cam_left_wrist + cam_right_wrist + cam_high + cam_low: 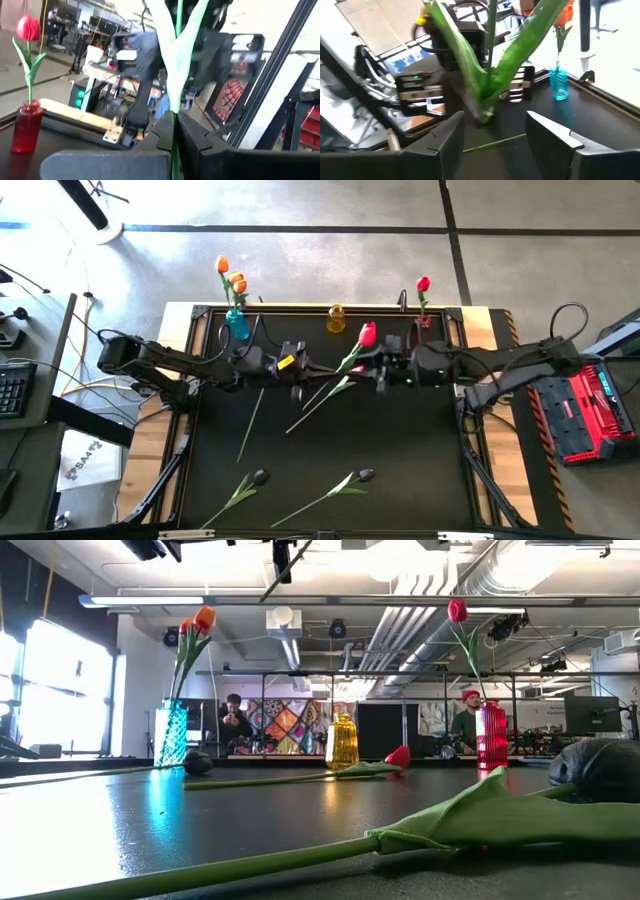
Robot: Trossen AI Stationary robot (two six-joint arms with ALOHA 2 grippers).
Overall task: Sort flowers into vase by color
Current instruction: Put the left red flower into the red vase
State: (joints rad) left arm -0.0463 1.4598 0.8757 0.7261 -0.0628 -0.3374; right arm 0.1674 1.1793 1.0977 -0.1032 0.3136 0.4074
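Above the middle of the tabletop, toward its far edge, the left gripper [300,370] and the right gripper [378,368] meet around a red tulip [366,335]. The left gripper's fingers [165,131] are pinched tight on its green stem, while the right gripper's fingers [450,137] stand wide apart with the stem and leaves between them, touching neither. Along the far edge stand a blue vase [237,325] with orange tulips [234,278], a yellow vase [336,319], and a red vase [423,318] holding one red tulip. Two black tulips [258,477] lie near the front edge, well apart from the arms, and a third lies left of centre. Open black mat [400,440] remains between them.
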